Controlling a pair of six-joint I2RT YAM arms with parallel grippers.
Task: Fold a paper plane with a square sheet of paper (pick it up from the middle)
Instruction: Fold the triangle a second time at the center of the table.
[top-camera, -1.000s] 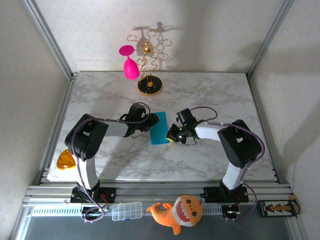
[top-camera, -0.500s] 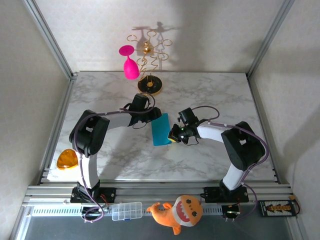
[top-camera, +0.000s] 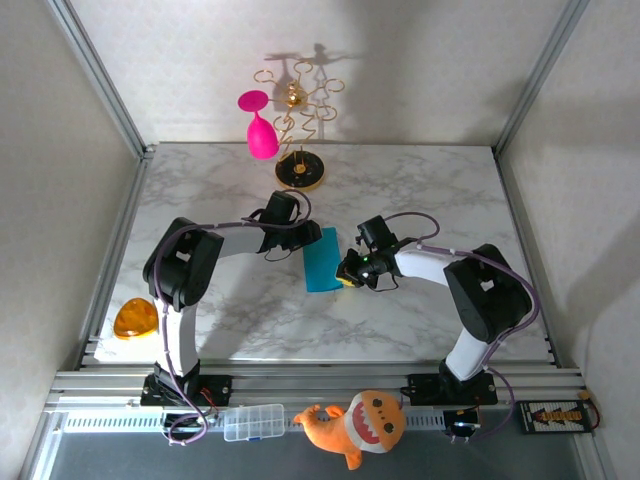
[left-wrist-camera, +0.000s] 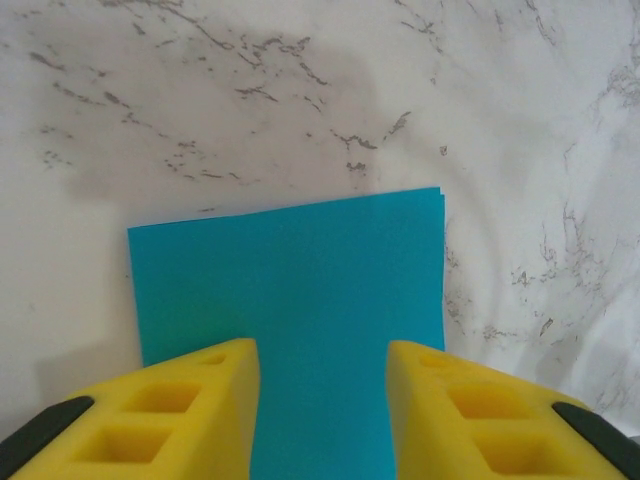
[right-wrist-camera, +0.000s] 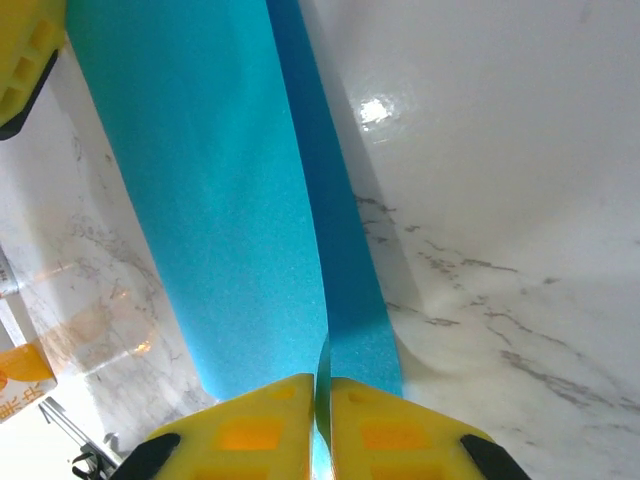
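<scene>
Right end effector (right-wrist-camera: 322, 395), nearly closed, pinches the folded turquoise sheet (right-wrist-camera: 220, 180) by its right edge. Left end effector (left-wrist-camera: 320, 365) hovers half-open, empty. A tug could pull the layers apart.

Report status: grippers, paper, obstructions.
Left gripper open over paper. Right gripper shut on its edge. Paper folded to a rectangle. Stand behind, apart.

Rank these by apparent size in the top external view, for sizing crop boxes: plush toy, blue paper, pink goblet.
1. plush toy
2. blue paper and pink goblet: these look alike, so they are left unranked.
</scene>
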